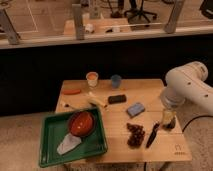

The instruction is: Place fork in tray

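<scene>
The green tray [50, 150] sits at the table's front left, with a red bowl [81, 123] and a white crumpled thing [67, 145] in it. The fork [68, 105], thin and pale, lies on the table just behind the tray's far rim, near the left edge. My gripper [168, 120] hangs from the white arm [187, 87] over the right side of the table. It is far from the fork and the tray, next to a black-handled knife [152, 135].
A pale yellow banana-like thing [97, 101], a black block [117, 99], a blue sponge [135, 109] and dark grapes [135, 135] lie mid-table. An orange-and-white cup [92, 79], a blue cup [116, 81] and a red item [71, 92] stand at the back.
</scene>
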`<state>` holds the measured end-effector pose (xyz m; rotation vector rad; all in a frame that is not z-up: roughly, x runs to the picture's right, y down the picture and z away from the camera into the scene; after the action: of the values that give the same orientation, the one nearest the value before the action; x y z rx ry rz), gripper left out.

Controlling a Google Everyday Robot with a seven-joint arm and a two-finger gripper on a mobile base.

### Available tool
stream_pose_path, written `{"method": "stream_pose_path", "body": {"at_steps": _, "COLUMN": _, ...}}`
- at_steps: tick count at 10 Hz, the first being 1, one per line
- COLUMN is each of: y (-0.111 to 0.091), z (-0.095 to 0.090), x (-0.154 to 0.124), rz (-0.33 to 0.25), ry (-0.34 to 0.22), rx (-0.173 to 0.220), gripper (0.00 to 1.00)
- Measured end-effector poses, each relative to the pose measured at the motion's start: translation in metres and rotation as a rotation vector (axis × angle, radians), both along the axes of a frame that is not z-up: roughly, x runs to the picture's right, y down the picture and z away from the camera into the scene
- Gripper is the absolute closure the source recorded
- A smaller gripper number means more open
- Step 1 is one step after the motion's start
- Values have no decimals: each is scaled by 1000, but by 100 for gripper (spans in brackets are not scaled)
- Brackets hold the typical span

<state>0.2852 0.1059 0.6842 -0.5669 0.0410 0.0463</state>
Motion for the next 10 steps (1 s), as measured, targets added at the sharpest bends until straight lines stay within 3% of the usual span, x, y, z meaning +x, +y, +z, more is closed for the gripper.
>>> {"method": "stream_pose_path", "body": {"at_steps": 7, "y": -3, "z": 1, "x": -1, "rz": 0, "ry": -12, "rx": 6, "gripper": 20}}
{"method": "stream_pose_path", "body": {"at_steps": 10, "y": -37, "z": 15, "x": -42, "rz": -36, "ry": -141, "rx": 42, "gripper": 20}}
